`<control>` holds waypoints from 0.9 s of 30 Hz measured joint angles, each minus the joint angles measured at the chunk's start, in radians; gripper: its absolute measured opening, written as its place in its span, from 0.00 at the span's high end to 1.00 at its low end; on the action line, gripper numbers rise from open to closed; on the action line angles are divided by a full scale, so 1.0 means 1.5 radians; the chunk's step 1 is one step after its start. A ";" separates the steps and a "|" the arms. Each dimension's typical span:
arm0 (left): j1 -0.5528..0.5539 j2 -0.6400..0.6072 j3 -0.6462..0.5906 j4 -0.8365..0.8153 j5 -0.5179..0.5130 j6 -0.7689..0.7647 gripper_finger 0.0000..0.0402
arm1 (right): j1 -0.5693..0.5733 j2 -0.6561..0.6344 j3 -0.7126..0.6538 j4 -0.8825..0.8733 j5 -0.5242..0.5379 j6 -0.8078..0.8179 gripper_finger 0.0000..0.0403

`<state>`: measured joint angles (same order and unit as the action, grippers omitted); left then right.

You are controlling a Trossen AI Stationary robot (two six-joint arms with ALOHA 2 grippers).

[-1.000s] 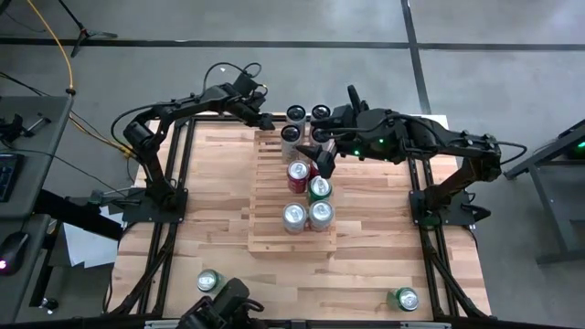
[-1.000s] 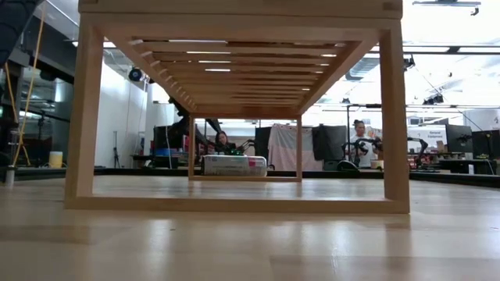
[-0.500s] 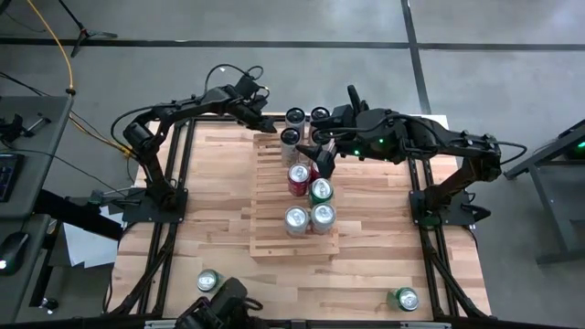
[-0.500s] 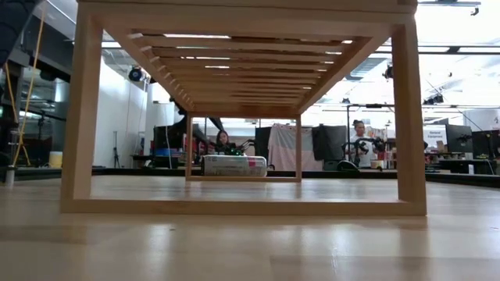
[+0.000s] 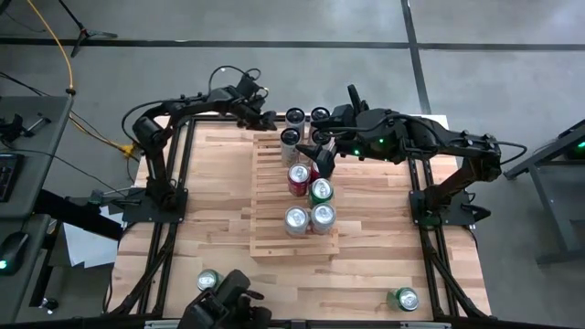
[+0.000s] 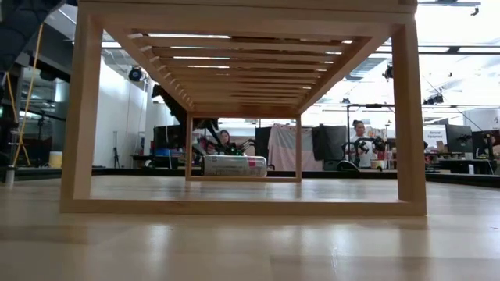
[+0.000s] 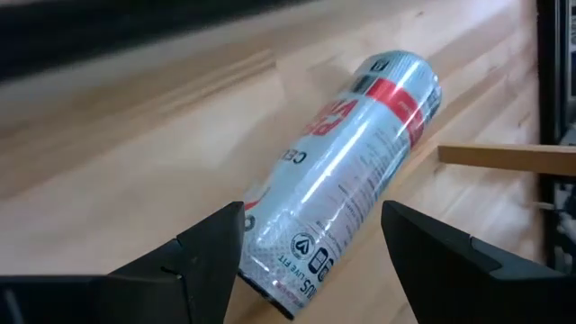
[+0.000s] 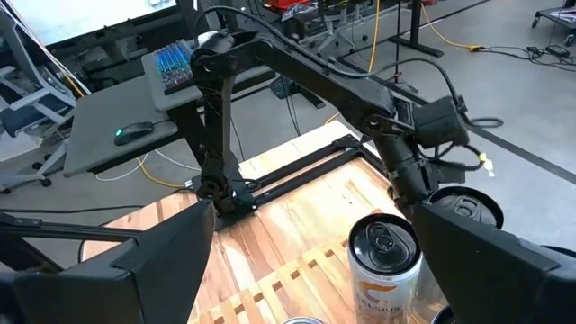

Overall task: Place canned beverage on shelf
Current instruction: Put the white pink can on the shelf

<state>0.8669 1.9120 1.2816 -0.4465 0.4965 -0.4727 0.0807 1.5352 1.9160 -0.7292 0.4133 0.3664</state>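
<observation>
A silver can (image 7: 346,171) lies on its side on the bench (image 5: 215,196), just beyond the shelf's (image 5: 274,196) far left corner, between the left gripper's (image 7: 310,256) spread fingers. Right gripper (image 5: 322,157) hovers above the shelf's standing cans, fingers wide apart.

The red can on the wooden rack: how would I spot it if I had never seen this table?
Look at the pale slatted shelf in the middle of the tabletop. Several cans stand on its right half; the red can stands midway along that row, just below the right gripper. Its neighbours are silver, green or also red.
</observation>
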 joint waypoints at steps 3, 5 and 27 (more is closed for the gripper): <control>-0.005 0.014 0.000 0.001 0.023 -0.009 0.37 | 0.000 0.000 0.000 0.000 0.000 0.000 0.10; -0.011 0.016 0.000 -0.001 0.026 0.000 0.37 | 0.000 0.000 0.000 0.000 0.000 0.002 0.10; -0.085 0.013 0.002 -0.018 -0.096 0.196 0.37 | 0.000 0.000 0.000 -0.001 -0.001 0.000 0.10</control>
<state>0.7400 1.9309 1.2846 -0.4740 0.3530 -0.1790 0.0807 1.5352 1.9160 -0.7300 0.4126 0.3664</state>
